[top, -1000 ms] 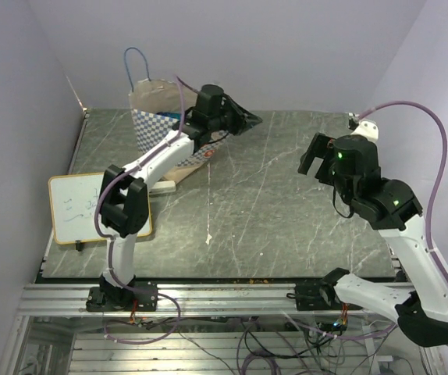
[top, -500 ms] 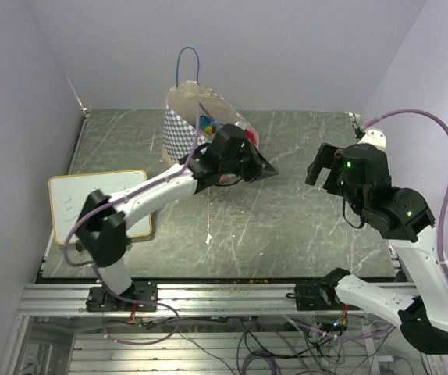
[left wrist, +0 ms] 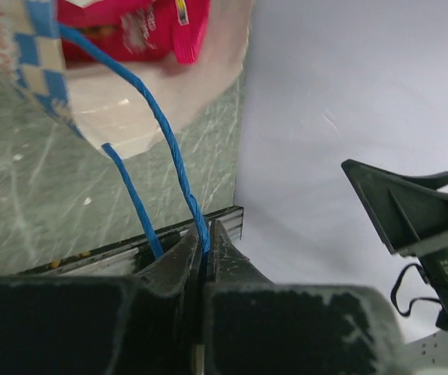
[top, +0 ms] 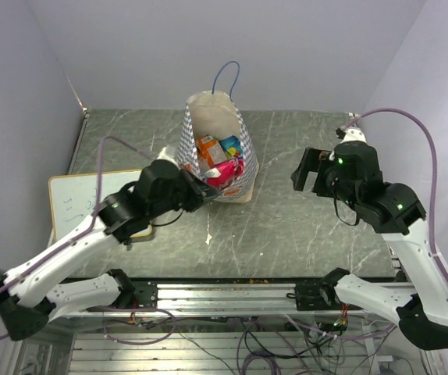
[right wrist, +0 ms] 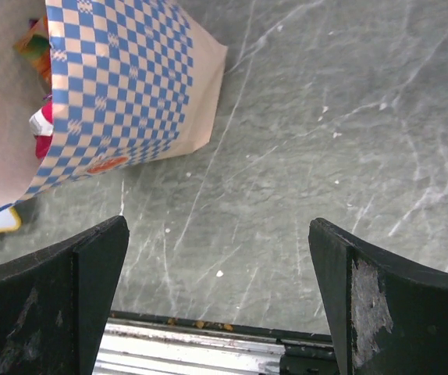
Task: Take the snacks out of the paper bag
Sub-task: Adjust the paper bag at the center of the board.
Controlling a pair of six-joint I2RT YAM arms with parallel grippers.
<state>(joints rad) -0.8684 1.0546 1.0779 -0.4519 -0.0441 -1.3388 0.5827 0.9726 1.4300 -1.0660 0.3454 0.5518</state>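
Dragged by its handle, the paper bag [top: 211, 113] has travelled from the upper left of the overhead view to the upper centre. Meanwhile the left arm has drawn back toward the lower left, and the right arm has barely shifted. The bag sits on the tabletop [top: 310, 242] with its mouth open toward the overhead camera. The snacks [top: 208, 150] are therefore all inside yet exposed: an orange packet, a blue-green one beside it, and a magenta packet [top: 224, 173] nearest the lower lip.

The left claw [top: 201, 190] is clenched on the near cord handle [left wrist: 165, 133]. Its wrist view shows the blue cord pinched between the two fingers and running up to the bag's rim. That grip appears to serve as an anchor, holding the mouth open and the bag within reach of both arms. The far handle [top: 225, 74] stands free above the bag at the top of the frame.

The right claw [top: 310, 170] hangs released, jaws spread wide, at centre right and apart from the bag. Its wrist view has the bag's checked wall at upper left. It seems placed to reach for the free far handle.

A white writing board [top: 72, 207] lies at the left edge, uninvolved.
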